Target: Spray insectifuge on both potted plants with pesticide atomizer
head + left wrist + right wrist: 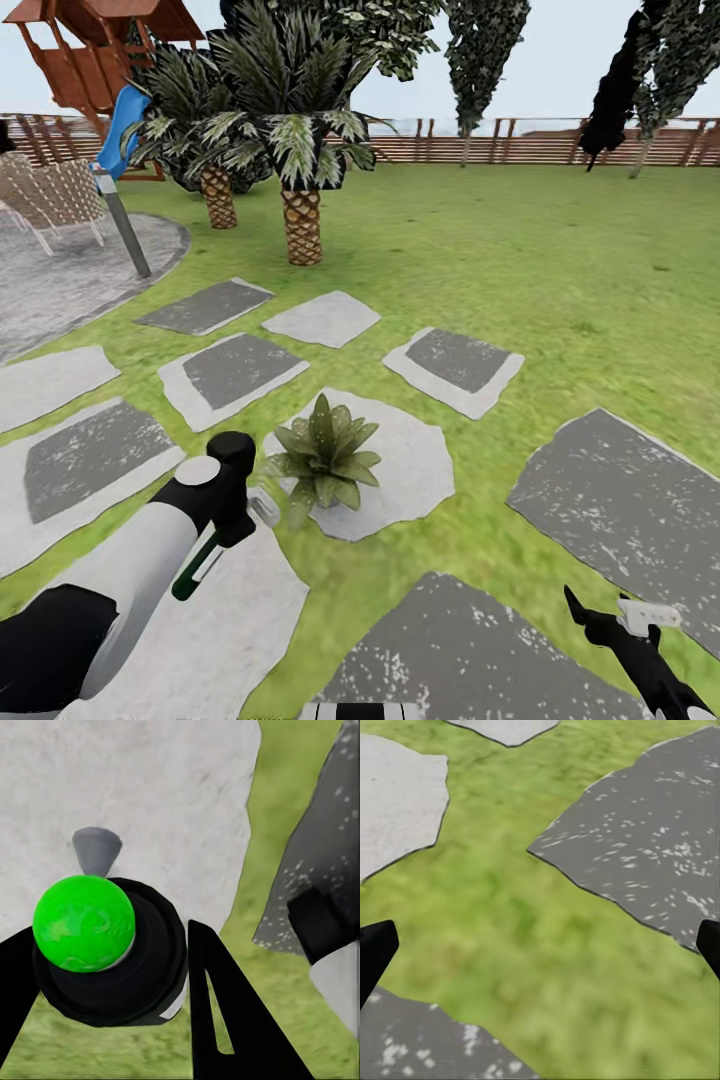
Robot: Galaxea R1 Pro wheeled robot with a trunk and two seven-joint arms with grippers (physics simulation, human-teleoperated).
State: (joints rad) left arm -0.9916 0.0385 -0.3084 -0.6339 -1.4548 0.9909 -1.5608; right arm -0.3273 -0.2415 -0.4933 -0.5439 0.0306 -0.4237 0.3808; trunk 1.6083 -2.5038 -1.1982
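My left gripper (pixel 240 512) is shut on the pesticide atomizer (pixel 197 572), whose white body and dark green end slant down below the hand. Its grey nozzle (pixel 265 506) points at a potted plant (pixel 325 460), a low green rosette on a pale stepping stone (pixel 410 475), and nearly touches the leaves. In the left wrist view the atomizer's bright green end (pixel 84 922) sits between my black fingers (pixel 225 1020), with the nozzle (pixel 96 849) beyond it. My right gripper (pixel 598 618) hangs open over grass (pixel 547 945) at the lower right. The second potted plant is out of view.
Grey and white stepping stones (pixel 235 370) lie across the lawn. Two palms (pixel 300 215) stand behind them. A round paved patio (pixel 60 285) with a chair (pixel 50 195) and a pole (pixel 125 225) is at the left. A slatted fence (pixel 560 142) closes the far side.
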